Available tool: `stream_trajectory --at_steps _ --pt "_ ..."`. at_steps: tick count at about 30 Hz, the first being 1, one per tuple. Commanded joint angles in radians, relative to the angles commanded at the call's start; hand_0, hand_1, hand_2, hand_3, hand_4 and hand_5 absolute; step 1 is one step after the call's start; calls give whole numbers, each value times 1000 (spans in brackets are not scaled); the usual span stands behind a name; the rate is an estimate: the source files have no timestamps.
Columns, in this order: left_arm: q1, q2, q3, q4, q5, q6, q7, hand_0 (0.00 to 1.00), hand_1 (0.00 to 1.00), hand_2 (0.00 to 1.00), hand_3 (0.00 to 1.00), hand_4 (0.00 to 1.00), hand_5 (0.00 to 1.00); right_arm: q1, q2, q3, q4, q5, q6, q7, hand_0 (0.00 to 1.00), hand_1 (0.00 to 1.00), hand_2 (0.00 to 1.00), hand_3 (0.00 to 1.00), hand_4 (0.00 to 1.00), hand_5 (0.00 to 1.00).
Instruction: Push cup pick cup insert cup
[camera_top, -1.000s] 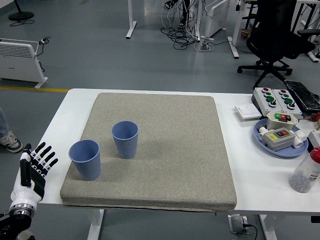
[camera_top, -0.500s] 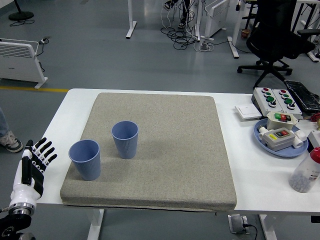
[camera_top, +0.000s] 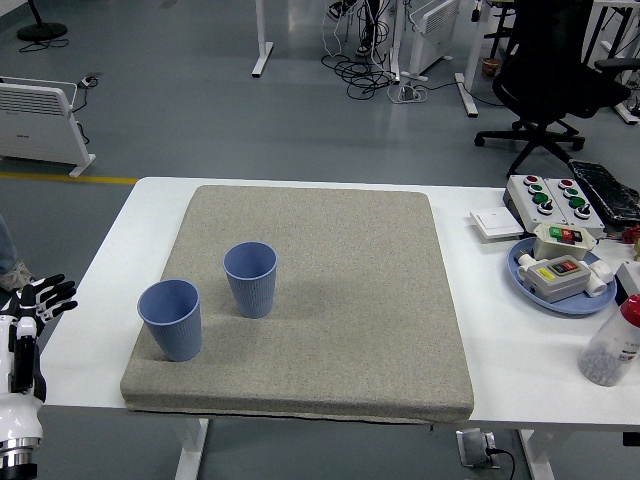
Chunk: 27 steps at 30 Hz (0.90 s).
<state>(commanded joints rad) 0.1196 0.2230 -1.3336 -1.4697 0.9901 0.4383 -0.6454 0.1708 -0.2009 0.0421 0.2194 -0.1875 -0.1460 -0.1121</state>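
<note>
Two ribbed blue cups (camera_top: 170, 319) (camera_top: 250, 279) are seated upright on a grey felt mat (camera_top: 330, 290); the left hand (camera_top: 28, 312) is held released, fingers spread, off the counter's (camera_top: 520, 370) left edge.

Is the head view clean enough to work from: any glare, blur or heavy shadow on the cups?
Head view: sharp, evenly lit, no glare; near cup and far cup cast only soft shadows on the grey mat; left hand is cropped at the picture's edge.
</note>
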Motion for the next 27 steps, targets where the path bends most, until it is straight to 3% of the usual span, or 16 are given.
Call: stream_trajectory --at_steps 2,3,11,20,21,26,27 --pt "18 10 22 -3 9 19 0 380 509 492 497 599 998 -1 0 3 0 -4 0 -2 729 672 713 607 180 398" --pt "20 11 25 -3 10 21 0 310 451 442 425 600 998 -1 0 3 0 -4 0 -2 730 672 713 607 180 398" --pt "32 45 127 24 180 -9 0 314 446 442 417 607 998 -4 0 9 0 -14 -1 -6 730 671 713 607 179 398" --pt "-15 36 187 100 248 -62 0 343 453 447 421 606 998 -3 1 0 1 -1 0 -2 730 671 713 607 179 398" --pt "-19 34 190 106 257 -66 0 404 483 474 436 567 998 -3 1 -1 1 0 0 -2 730 671 713 607 177 402" --pt "-59 18 207 151 315 -81 5 404 483 474 436 567 998 -1 1 -2 1 0 1 -2 730 671 713 607 177 402" --pt "-66 16 209 160 324 -82 11 447 522 508 462 565 998 -1 2 -2 1 0 1 -2 730 671 713 607 177 401"
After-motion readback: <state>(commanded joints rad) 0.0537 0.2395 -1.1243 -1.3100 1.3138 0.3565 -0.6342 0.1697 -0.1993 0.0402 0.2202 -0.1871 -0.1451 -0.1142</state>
